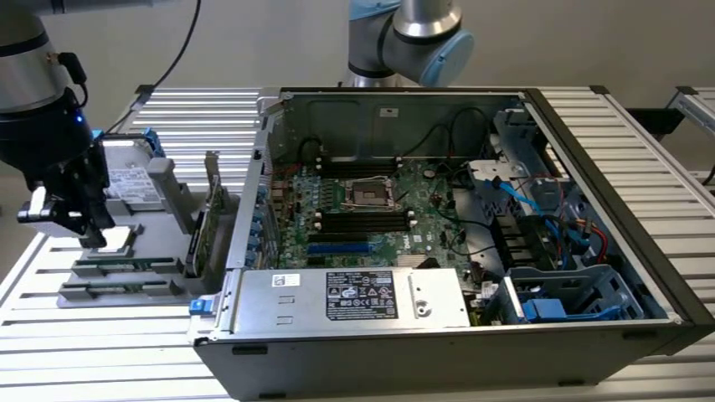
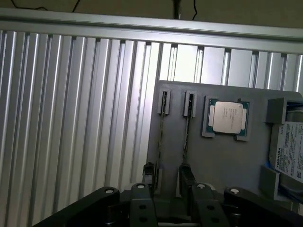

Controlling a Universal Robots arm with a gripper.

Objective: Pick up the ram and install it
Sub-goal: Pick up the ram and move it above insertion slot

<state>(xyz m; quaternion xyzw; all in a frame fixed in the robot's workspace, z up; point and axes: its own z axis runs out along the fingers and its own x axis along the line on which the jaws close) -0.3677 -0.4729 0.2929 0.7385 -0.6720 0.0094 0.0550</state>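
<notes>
Two ram sticks stand on edge in the slots of a grey holder (image 2: 222,161), one (image 2: 161,137) beside the other (image 2: 186,132). My gripper (image 2: 167,177) hangs over their near ends, open, its dark fingertips (image 2: 148,172) apart. The first stick runs into the gap between them and the second meets the other fingertip. Nothing is held. In the exterior view my gripper (image 1: 92,236) is at the left, just above the grey holder (image 1: 123,280), outside the open computer case (image 1: 447,335). The motherboard (image 1: 386,209) lies inside the case, with its long black slots exposed.
A processor chip (image 2: 226,118) and a hard drive (image 2: 289,151) also sit in the holder. A tall green expansion card (image 1: 208,219) stands upright in the holder, on the side next to the case. A power supply (image 1: 357,295) fills the case front. Another arm's base (image 1: 404,38) stands behind the case. Ribbed metal table (image 2: 71,118) all around.
</notes>
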